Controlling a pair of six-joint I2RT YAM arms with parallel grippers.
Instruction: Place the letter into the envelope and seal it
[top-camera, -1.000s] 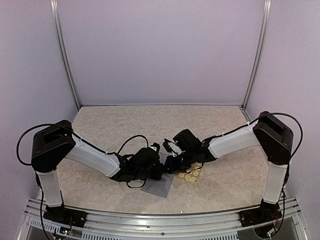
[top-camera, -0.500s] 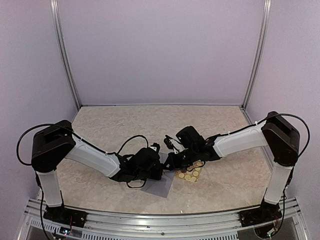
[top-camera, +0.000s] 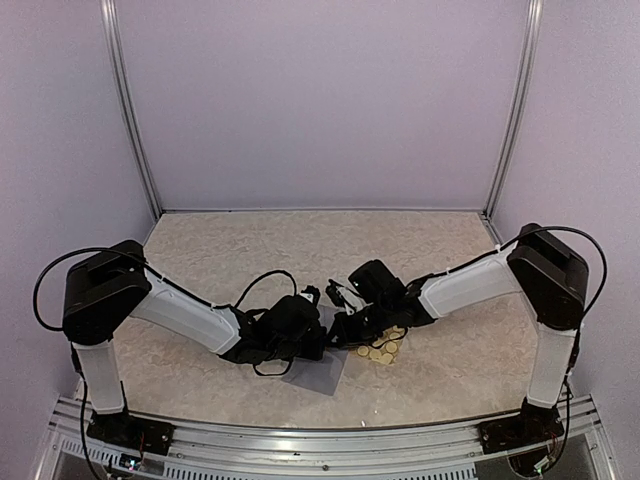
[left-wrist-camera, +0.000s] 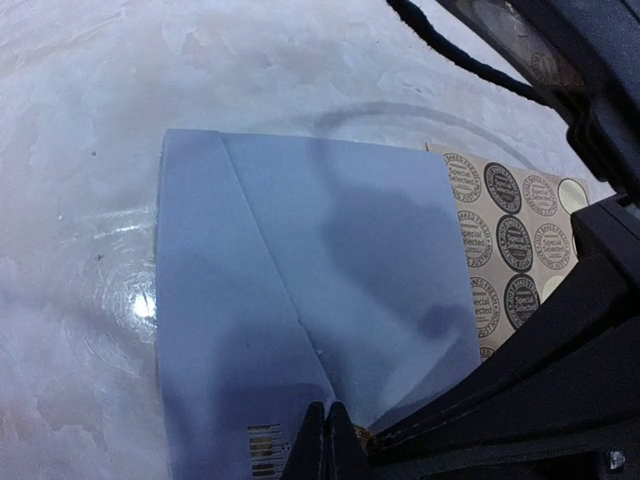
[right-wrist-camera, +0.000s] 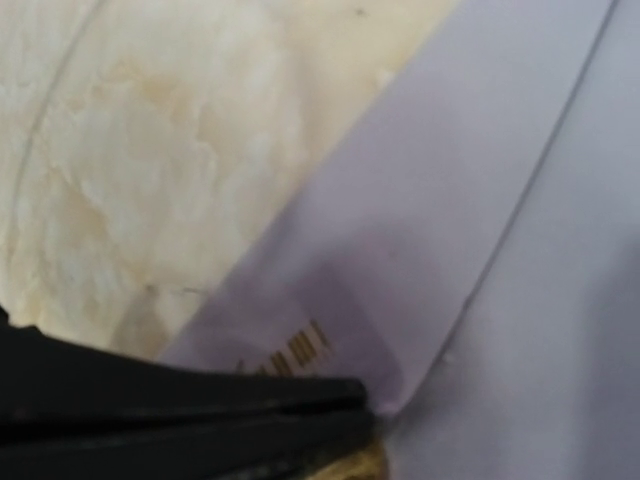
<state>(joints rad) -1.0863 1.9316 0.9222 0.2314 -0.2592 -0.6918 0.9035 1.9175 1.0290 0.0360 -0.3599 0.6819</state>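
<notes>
The grey-lavender envelope (top-camera: 318, 377) lies flat near the table's front, flap side up, with a small barcode by the flap's point. It fills only part of the left wrist view (left-wrist-camera: 300, 300) and the right wrist view (right-wrist-camera: 500, 200). My left gripper (top-camera: 321, 343) (left-wrist-camera: 328, 428) is shut, its tips resting on the envelope just beside the flap's point. My right gripper (top-camera: 342, 332) (right-wrist-camera: 355, 407) is shut too, lying low across the envelope with its tip at the flap's point. A tan-gold scrap shows just under that tip; I cannot tell whether it is held. The letter is out of view.
A tan sheet of round stickers (top-camera: 378, 350) (left-wrist-camera: 510, 240) lies against the envelope's right edge, under the right arm. The mottled beige table (top-camera: 250, 250) is walled by lavender panels with metal posts (top-camera: 130, 120) at the back corners.
The right arm's elbow swung outward to the right and came back. Both grippers stay over the envelope; the left arm has not moved.
</notes>
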